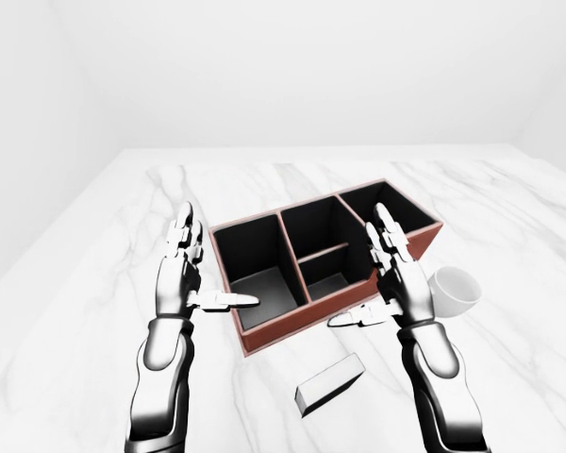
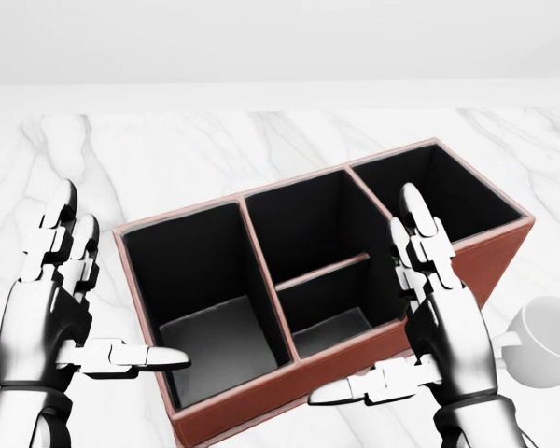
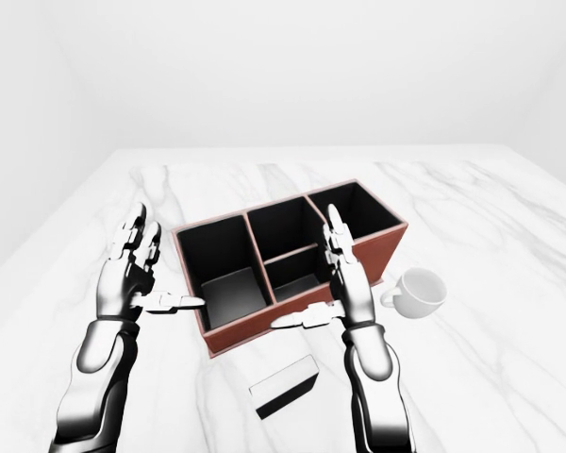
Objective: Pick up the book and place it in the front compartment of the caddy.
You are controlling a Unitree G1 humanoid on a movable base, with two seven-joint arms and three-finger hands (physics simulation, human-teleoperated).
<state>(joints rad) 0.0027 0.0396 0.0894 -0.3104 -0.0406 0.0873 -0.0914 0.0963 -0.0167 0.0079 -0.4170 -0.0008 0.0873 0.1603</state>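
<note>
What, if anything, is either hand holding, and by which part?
Nothing. The left hand and right hand are both open in front of the caddy, and the book lies untouched on the table.

A white marble table (image 1: 104,283) carries caddy (image 1: 264,332), book (image 1: 328,384), cup (image 1: 456,290).

head view: the book is out of frame; the mug (image 2: 549,341) is cut off at the right edge.
</note>
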